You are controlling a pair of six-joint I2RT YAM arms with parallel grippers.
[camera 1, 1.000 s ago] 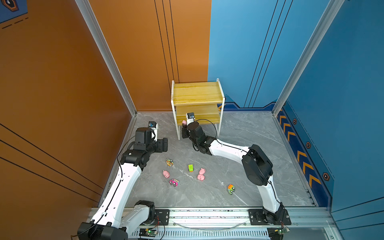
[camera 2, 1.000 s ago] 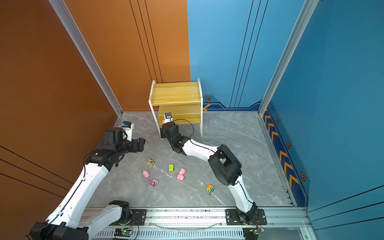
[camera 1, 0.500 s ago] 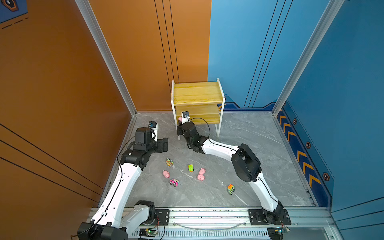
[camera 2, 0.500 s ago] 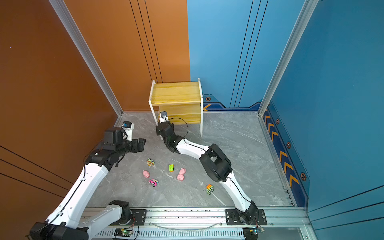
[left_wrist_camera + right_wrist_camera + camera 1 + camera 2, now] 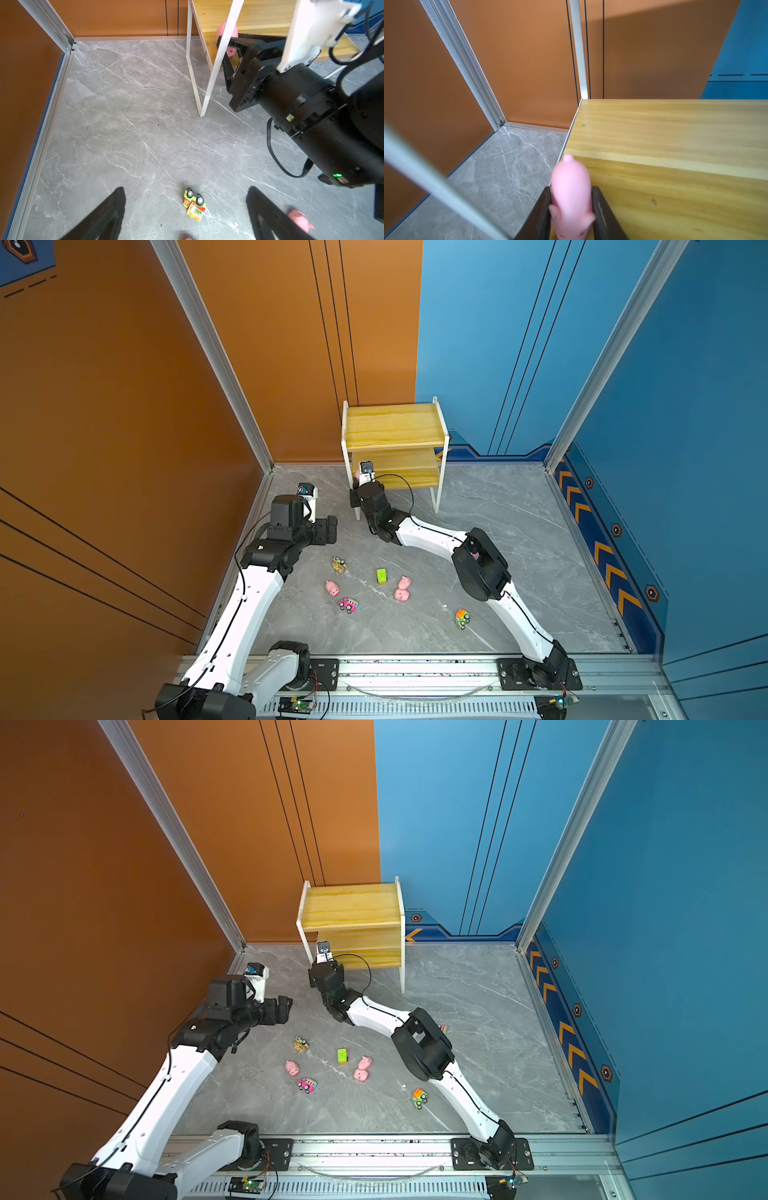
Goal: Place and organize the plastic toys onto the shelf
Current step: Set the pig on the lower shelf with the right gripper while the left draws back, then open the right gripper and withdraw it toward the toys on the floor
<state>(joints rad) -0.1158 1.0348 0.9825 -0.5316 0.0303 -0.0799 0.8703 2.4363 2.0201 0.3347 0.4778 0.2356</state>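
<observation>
Pink pig sits clamped in the right end effector — at the shelf board's edge.

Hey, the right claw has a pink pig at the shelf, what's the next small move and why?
Probably open the right claw to release. The pink pig it grips is already over the lower board of the shelf, though close to the board's side edge.

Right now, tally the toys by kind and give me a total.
Pigs: 4 (lone pig, pair's far pig, pair's near pig, held pig in the right gripper)
Vehicles: 4 (green-yellow truck, green car, pink car, orange-green car)
Total: 8 in plain view; a small scrap behind the right arm is too hidden to count.
</observation>
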